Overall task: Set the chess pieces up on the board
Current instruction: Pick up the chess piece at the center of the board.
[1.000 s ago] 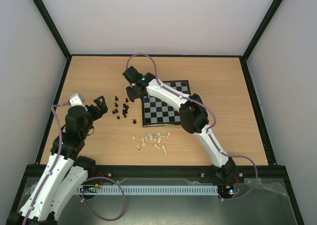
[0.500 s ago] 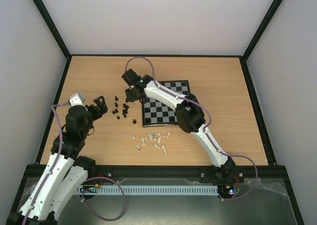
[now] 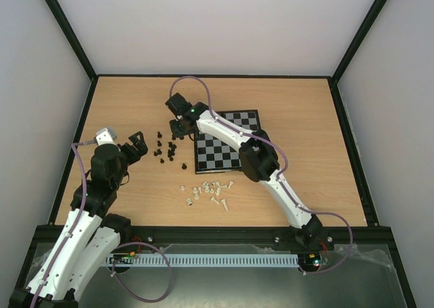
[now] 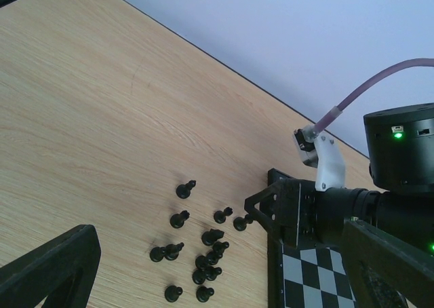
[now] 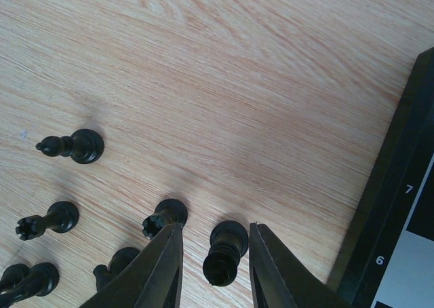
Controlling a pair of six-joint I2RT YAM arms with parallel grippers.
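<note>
The board (image 3: 225,142) lies flat at mid table; its black border shows in the right wrist view (image 5: 390,206) and in the left wrist view (image 4: 302,281). Several black chess pieces (image 3: 165,147) stand left of the board, also in the left wrist view (image 4: 203,243). Several white chess pieces (image 3: 209,191) lie in front of it. My right gripper (image 3: 178,127) is open and low over the black pieces. In the right wrist view its fingers (image 5: 163,267) straddle one upright black piece (image 5: 226,252), a gap on each side. My left gripper (image 3: 135,145) is open and empty, left of the black pieces.
A black frame rail (image 3: 203,76) edges the wooden table, with white walls behind and at the sides. The right arm (image 3: 234,131) reaches across the board. In the right wrist view other black pieces (image 5: 73,146) stand left of the fingers.
My right gripper has edged slightly left and away, toward the black pieces. The left arm has barely moved.
</note>
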